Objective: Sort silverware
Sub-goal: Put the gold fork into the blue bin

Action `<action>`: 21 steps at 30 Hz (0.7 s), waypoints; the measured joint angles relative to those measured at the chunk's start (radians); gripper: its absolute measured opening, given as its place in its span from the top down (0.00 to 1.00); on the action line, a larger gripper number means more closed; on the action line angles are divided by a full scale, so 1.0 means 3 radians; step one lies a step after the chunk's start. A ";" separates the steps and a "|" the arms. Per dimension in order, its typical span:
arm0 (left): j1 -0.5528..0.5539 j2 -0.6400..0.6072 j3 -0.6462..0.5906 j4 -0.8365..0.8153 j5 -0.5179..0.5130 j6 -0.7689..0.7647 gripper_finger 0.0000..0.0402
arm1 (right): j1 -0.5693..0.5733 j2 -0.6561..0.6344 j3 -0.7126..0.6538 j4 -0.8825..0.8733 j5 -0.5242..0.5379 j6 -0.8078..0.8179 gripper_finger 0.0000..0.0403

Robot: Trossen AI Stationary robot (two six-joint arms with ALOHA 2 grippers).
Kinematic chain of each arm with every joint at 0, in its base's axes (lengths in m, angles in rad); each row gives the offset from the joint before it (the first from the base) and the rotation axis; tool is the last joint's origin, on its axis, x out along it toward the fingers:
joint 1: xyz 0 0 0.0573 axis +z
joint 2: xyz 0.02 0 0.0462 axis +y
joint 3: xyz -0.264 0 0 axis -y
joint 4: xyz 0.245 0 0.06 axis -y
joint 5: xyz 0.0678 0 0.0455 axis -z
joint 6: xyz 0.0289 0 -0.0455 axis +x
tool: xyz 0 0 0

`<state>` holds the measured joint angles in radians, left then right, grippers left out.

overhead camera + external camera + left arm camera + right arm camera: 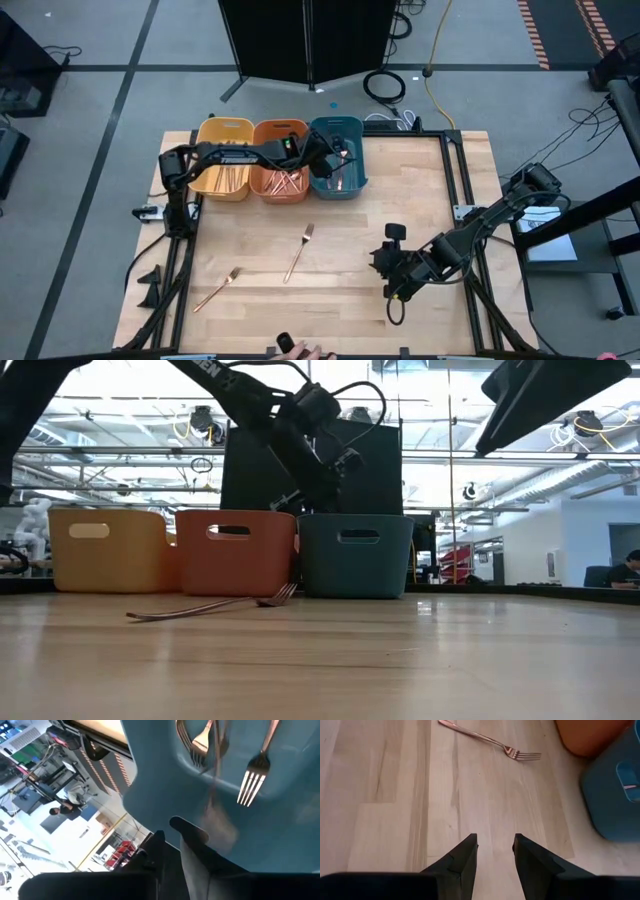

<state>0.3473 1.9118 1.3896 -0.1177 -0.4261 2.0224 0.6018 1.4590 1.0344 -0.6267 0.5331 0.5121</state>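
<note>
Two copper forks lie flat on the table: one mid-table [300, 250] [490, 739] [210, 605], one nearer the left front [215, 290]. More copper pieces lie in the yellow bin [225, 160], the orange bin [281, 172] and the teal bin [338, 165]. My left gripper [325, 158] [172, 842] hovers over the teal bin, fingers slightly apart. Forks [250, 775] rest on the bin floor, and a blurred copper piece [216, 795] shows just ahead of the fingers. My right gripper [385, 268] [495, 845] is open above bare wood, right of the mid-table fork.
The three bins [235, 550] stand side by side at the table's far edge. Metal rails [455, 190] run along the table's sides. A small dark object [285, 343] sits at the near edge. Bare wood [330, 300] lies between the forks and my right gripper.
</note>
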 joint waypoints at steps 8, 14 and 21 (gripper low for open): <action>-0.0001 0.0000 0.0001 0.0015 -0.0054 -0.0184 0.80 | 0.0000 0.0000 0.0000 -0.0001 0.0000 -0.0010 0.71; -0.0015 -0.0149 0.0000 0.0064 0.0054 -0.0941 0.80 | 0.0000 0.0000 0.0000 -0.0012 -0.0001 -0.0011 0.71; -0.0194 -0.0745 0.0000 -0.0127 0.0400 -0.1731 0.80 | 0.0000 0.0000 -0.0002 -0.0016 -0.0003 -0.0013 0.71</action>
<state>0.2890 1.6882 1.3895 -0.1557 -0.3062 1.5031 0.6018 1.4590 1.0337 -0.6317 0.5323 0.5083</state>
